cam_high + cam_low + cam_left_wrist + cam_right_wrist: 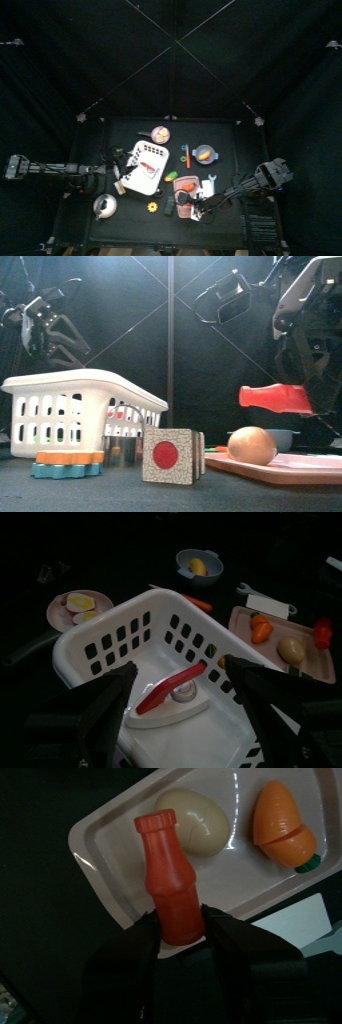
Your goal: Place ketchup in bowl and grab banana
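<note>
Right claw (178, 940) clamped on red ketchup bottle (171, 873), held by base end, neck pointing out, lifted above pink tray (100, 843). Bottle looks like light, stiff, smooth toy plastic; slippery, so grip on wide body is judged best. Bowl (199, 564) sits on desk well beyond white basket (127, 637), yellow item inside, possibly banana; too small to tell. Left claw (174, 697) hovers apart over basket, empty. Bottle base hidden between right jaws.
</note>
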Controlling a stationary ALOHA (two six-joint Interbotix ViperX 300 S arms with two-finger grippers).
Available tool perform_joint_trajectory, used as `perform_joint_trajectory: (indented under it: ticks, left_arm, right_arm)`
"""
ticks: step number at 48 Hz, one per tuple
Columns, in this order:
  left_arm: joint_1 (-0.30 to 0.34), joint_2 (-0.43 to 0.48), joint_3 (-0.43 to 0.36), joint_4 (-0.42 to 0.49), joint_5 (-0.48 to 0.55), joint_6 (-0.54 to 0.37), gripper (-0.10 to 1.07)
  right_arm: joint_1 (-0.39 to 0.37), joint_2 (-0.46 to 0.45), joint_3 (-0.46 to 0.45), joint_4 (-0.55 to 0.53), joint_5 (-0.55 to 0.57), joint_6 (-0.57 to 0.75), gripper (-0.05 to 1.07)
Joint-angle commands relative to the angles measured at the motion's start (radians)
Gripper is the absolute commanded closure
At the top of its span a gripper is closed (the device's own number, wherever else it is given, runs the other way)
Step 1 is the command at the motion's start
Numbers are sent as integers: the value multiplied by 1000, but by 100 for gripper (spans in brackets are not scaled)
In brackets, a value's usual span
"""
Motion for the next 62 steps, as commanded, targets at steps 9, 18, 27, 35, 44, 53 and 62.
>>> perform_joint_trajectory:
  ticks: [9, 18, 27, 35, 44, 53, 62]
  left_arm:
    - [2, 0, -14, 2, 2, 0, -5]
    - [3, 0, -12, 3, 5, 2, -5]
    - [3, 0, -12, 2, 5, 2, -5]
    - [3, 0, -12, 3, 3, 2, -5]
    - [3, 0, -12, 3, 3, 2, -5]
    - [9, 0, -11, 6, 6, 2, -5]
    - [12, 0, -11, 6, 6, 2, -5]
  right_arm:
    - [-52, -117, -14, -80, 9, 14, 46]
    - [-170, -198, 35, -132, 8, 100, 46]
    - [-322, -295, 109, -236, 5, 325, 46]
    - [-440, -380, 201, -314, 8, 551, 47]
    - [-482, -445, 316, -319, 8, 649, 46]
    - [-534, -457, 382, -316, -14, 689, 46]
    - [-604, -431, 405, -334, -115, 698, 45]
